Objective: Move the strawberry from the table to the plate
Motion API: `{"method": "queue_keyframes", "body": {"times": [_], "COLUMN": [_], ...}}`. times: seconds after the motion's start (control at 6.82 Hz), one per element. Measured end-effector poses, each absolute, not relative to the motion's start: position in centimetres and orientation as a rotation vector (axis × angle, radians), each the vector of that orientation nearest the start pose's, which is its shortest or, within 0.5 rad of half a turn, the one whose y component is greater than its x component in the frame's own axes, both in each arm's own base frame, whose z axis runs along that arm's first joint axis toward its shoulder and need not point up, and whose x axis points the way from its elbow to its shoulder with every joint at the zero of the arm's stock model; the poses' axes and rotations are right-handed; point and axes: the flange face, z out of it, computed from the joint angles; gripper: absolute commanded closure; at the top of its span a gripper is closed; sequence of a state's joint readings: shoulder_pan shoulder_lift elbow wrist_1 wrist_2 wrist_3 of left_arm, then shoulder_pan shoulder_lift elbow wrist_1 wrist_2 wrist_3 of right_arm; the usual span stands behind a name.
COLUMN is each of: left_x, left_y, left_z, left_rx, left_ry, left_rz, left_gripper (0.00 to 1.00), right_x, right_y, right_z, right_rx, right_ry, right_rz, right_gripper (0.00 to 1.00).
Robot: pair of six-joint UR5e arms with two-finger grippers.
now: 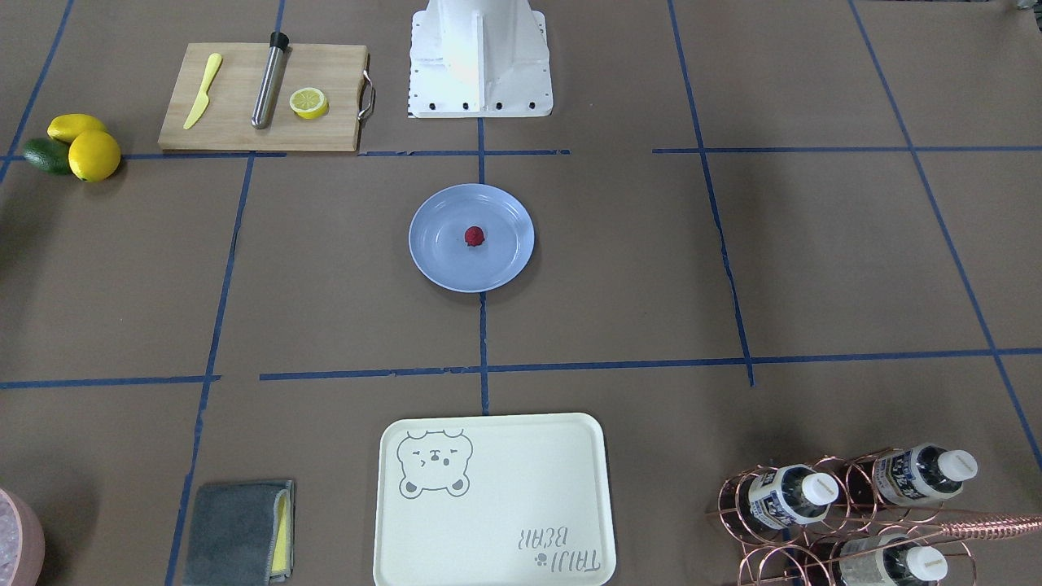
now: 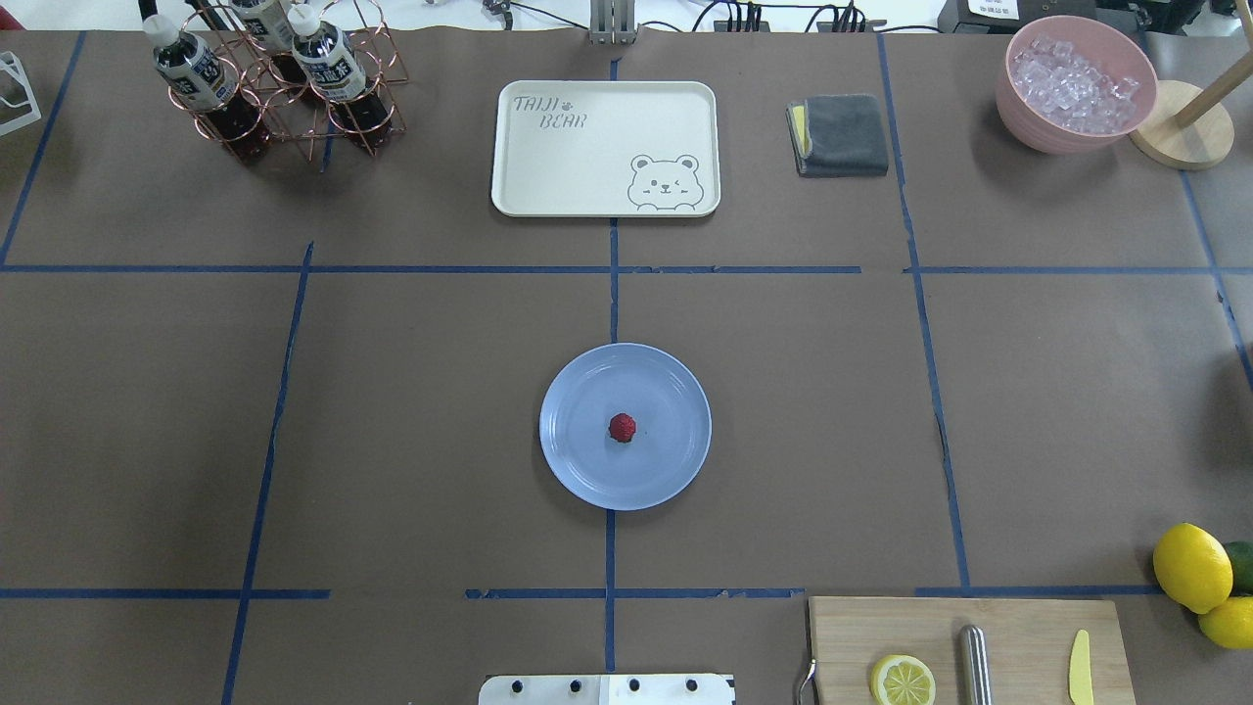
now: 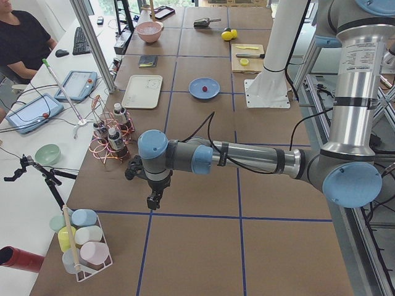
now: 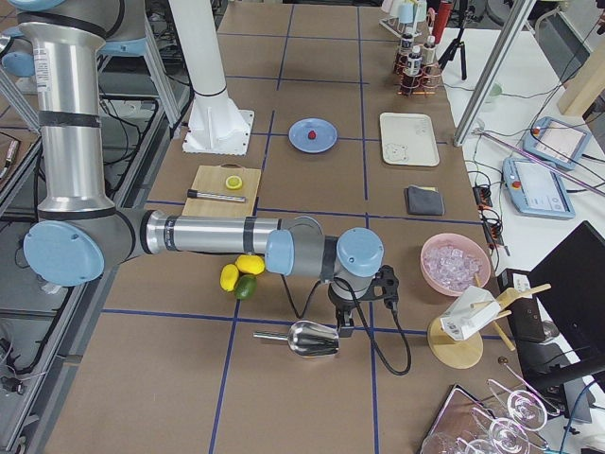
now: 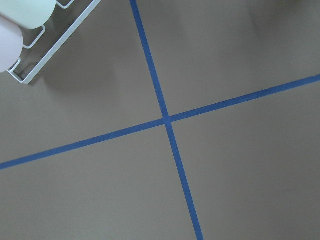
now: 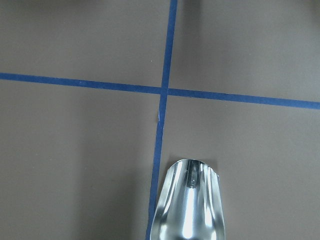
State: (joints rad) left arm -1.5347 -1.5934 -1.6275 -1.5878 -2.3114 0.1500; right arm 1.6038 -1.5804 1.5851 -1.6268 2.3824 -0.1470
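The small dark-red strawberry (image 1: 475, 236) (image 2: 622, 427) lies near the middle of the light-blue plate (image 1: 431, 260) (image 2: 578, 480), which rests at the centre of the brown table (image 1: 651, 268). Neither gripper shows in the overhead or front views. My left gripper (image 3: 152, 201) points down over the table's left end, far from the plate, and I cannot tell whether it is open or shut. My right gripper (image 4: 346, 328) hangs over the right end beside a metal scoop (image 4: 307, 339) (image 6: 189, 200), its state also unclear. The wrist views show no fingers.
A cutting board (image 2: 969, 651) holds a lemon half, a steel rod and a yellow knife. Whole lemons (image 2: 1191, 566), a cream bear tray (image 2: 605, 147), a copper bottle rack (image 2: 279, 83), a grey cloth (image 2: 840, 134) and a pink ice bowl (image 2: 1075, 83) line the edges. A person sits at a side desk (image 3: 21, 40).
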Motion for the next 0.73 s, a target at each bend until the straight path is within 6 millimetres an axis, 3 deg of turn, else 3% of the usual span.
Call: {"method": "queue_keyframes", "body": {"times": [0.73], "left_x": [-4.94], "left_y": [-50.52], "left_z": [63.38], "left_rx": [0.091], "left_ry": [0.740], "left_rz": [0.169], "left_gripper": [0.00], "right_x": [8.84], "right_y": [-47.91], "right_z": [65.69], "right_rx": [0.077], "right_ry": [-0.813], "right_rz": [-0.019], "right_gripper": [0.00]}}
